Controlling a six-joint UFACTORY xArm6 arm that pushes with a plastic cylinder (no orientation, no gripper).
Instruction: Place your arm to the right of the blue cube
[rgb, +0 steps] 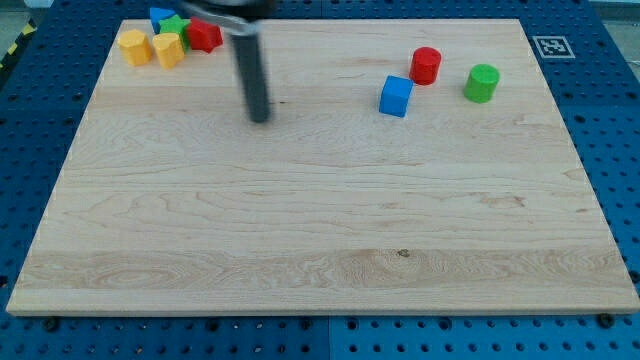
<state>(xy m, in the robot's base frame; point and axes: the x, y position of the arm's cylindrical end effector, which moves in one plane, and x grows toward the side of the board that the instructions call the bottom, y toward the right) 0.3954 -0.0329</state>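
Inspection of the wooden board (320, 230), taken from the view's left to its right. At the far left corner a tight cluster of blocks is present: an orange block (135, 46) outermost, a yellow block (168, 49) just beside it, a blue block (160, 17) behind them at the far edge, a green block (175, 25) next to that, and a red block (205, 36) on the cluster's right; several of these appear to touch, though their exact shapes cannot be made out. Right of the cluster the dark rod comes down from the view's top, blurred in its upper part, and my tip (259, 118) stands on the bare board, near the cluster and well apart from the other blocks. The arm carries no claw, only this rod, so no open or closed state can be told. Further right, in the far half of the board, lies the blue cube (396, 96), well to the right of my tip. A red cylinder (426, 65) stands just beside it, farther and to the right. A green cylinder (482, 82) stands near, right of both. A black-and-white marker (549, 46) sits off the board's far right corner on the blue perforated table (610, 150).
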